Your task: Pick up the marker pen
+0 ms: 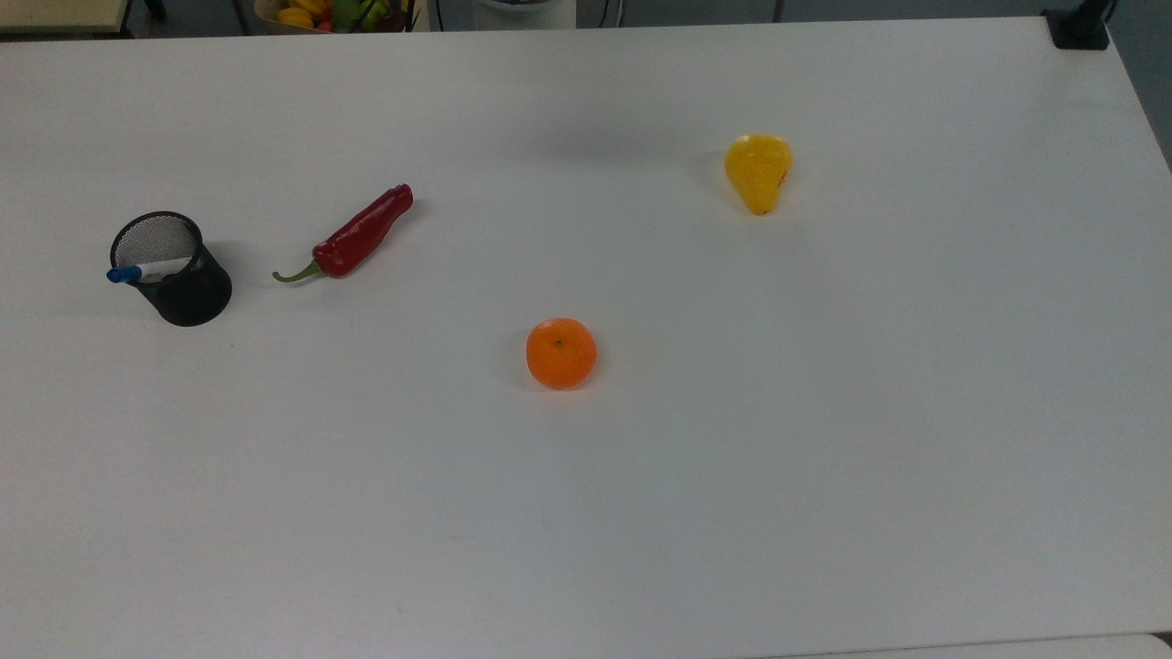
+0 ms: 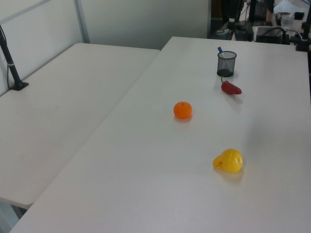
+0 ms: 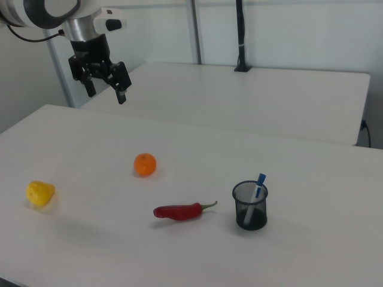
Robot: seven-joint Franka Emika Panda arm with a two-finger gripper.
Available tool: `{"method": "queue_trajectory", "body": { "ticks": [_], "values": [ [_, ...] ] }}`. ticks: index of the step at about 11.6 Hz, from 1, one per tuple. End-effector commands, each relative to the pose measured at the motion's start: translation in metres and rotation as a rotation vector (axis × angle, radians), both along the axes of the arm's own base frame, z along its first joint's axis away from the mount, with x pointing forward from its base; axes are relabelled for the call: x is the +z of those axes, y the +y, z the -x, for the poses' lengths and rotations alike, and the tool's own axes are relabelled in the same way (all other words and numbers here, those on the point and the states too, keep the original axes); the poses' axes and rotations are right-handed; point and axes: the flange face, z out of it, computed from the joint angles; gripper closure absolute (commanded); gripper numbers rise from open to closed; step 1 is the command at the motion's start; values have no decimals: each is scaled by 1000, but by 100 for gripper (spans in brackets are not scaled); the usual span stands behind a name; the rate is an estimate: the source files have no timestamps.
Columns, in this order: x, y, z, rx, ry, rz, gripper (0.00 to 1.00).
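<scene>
The hand (image 3: 106, 88) hangs spread, well apart from the marker pen (image 3: 257, 188); it looks light, stiff, best gripped at the blue cap above the mesh cup (image 3: 250, 206)

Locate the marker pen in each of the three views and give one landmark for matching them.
Top view: marker pen at far left, leaning in the black mesh cup.
Left view: blue tip at upper right, above the cup's rim.
Right view: at lower right, inside the cup.
Shared landmark: the red chili beside the cup.

2 white tables (image 2: 73, 97); pale wall (image 3: 299, 30)
</scene>
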Motion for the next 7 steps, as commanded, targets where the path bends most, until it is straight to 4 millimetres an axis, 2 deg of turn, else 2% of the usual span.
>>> {"method": "queue_trajectory", "body": {
  "ticks": [1, 5, 7],
  "values": [
    [-2, 12, 9, 31, -2, 14, 0],
    [-1, 12, 9, 30, -4, 13, 0],
    [-1, 6, 9, 20, -5, 13, 0]
  ]
}}
